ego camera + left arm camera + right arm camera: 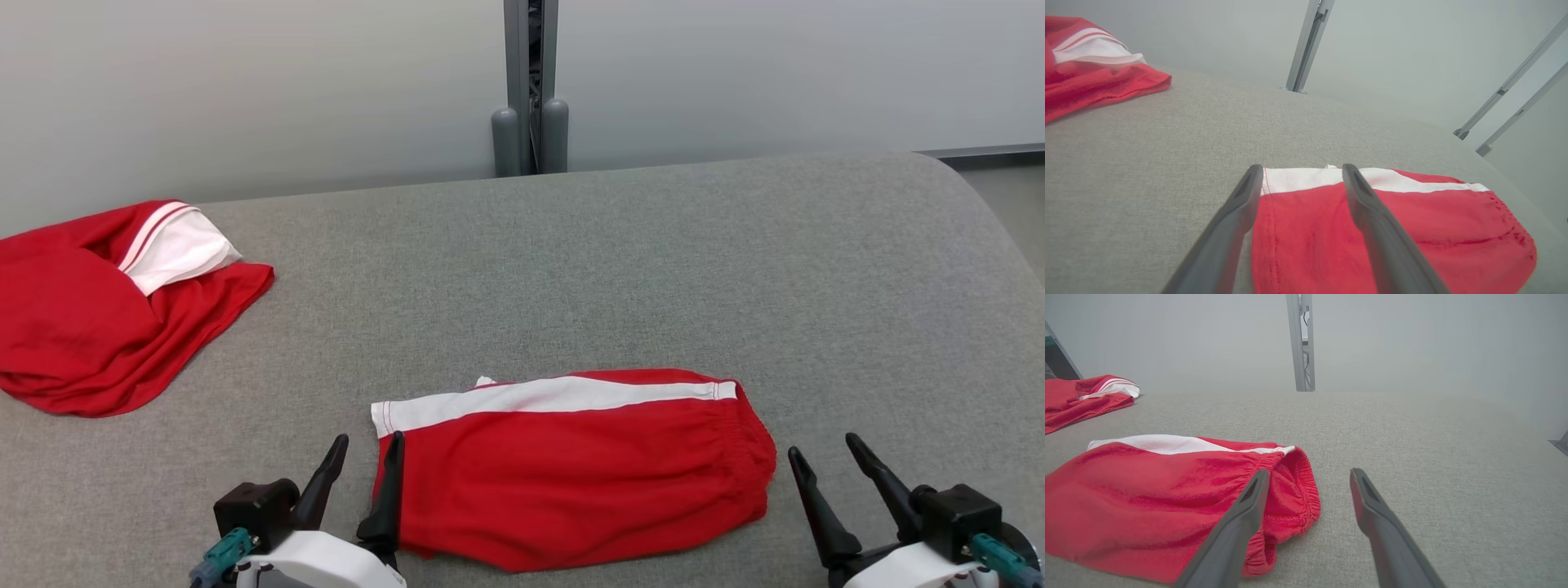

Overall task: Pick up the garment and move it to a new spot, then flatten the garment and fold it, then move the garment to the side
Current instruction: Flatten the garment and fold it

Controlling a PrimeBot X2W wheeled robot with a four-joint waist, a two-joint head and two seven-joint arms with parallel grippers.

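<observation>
A crumpled red garment (90, 327) with a white panel and thin white stripes lies heaped at the far left edge of the table (612, 269), whose rounded top is covered in coarse grey woven cloth. Near the front edge, the left gripper (369, 441) has its two long dark, tapered fingers spread and pinches nothing; in the left wrist view one finger lies over bare grey weave and the other over red fabric, either side of the stitched hem. The folded garment (571, 474), red shorts of soft knit with a broad white side stripe, lies flat as a rough rectangle at front centre, its gathered elastic waistband turned to the right. Just beside that waistband, the right gripper (823, 446) is likewise spread wide and empty above the table. A grey metal post (531, 82) rises against the pale wall (245, 82) behind.
</observation>
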